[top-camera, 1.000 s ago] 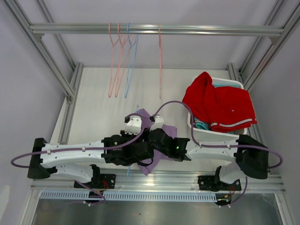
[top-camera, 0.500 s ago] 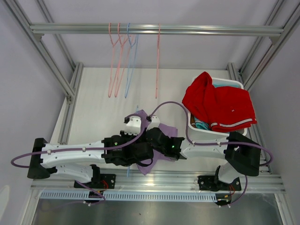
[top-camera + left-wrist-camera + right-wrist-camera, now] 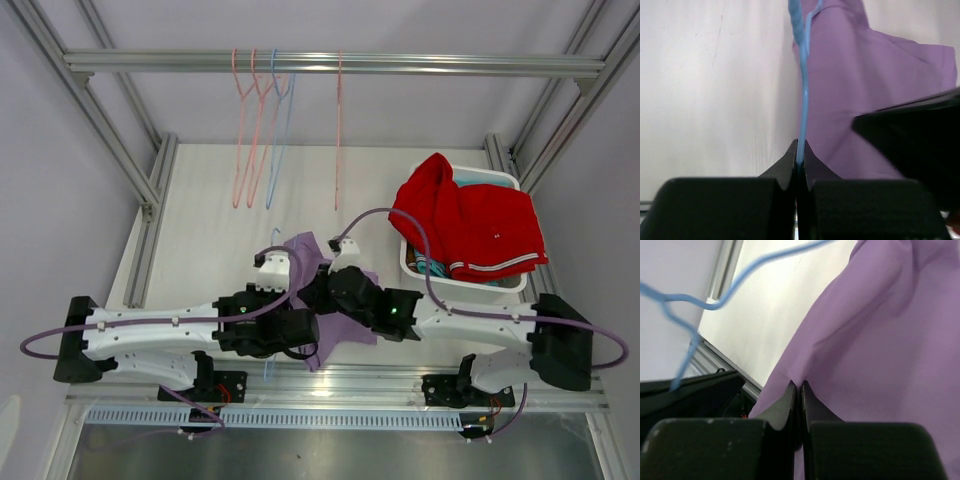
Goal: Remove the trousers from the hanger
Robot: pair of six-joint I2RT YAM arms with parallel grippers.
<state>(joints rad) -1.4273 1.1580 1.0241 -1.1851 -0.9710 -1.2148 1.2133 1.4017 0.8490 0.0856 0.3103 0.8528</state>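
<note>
The left gripper was closed tight, its two black fingers pinching the straight run of a thin light-blue wire hanger with no gap showing between them. From that pinch the wire ran away from the fingers towards its twisted neck at the far end. Just beside the wire, on its right, were the lavender cloth trousers, held up in soft folds above the pale white table top.

The right gripper was also fully closed, its fingers nipping a raised fold of the lavender cloth. In its wrist view the blue wire crossed above the cloth in a bent line, and the dark body of the other arm sat low at the left.

From above, both wrists met near the middle of the near side of the table, right over the lavender trousers, which showed only in patches around and under the arms. Whether the cloth hung on the wire or was merely held beside it could not be told.

Well apart to the right, a white plastic basket held the red cloth trousers, draped over its rim, with a strip of teal cloth under them. At the back, a few thin pink and blue wire hangers hung bare from a horizontal aluminium rail.
</note>
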